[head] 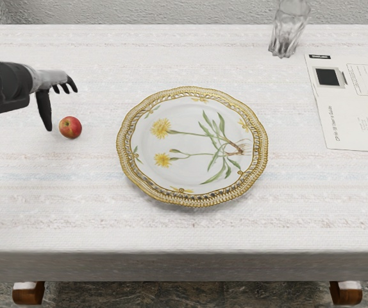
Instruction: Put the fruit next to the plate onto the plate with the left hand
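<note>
Your flowered plate (125, 144) sits at the middle of the table (171, 237). The apple (70, 127) lies on the table to the plate's left, apart from its rim. Just behind the apple is your left hand (50, 83), fingers spread, holding nothing. Farther right lies a paper sheet (354, 106), and beyond it stands a glass (288, 29).

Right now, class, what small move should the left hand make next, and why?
Probably ease the left hand across and down over the red apple, ready to grasp it. The hand is open and holds nothing, and it hovers just beside the apple. The apple lies on the table to the left of the floral plate, not on it.
</note>
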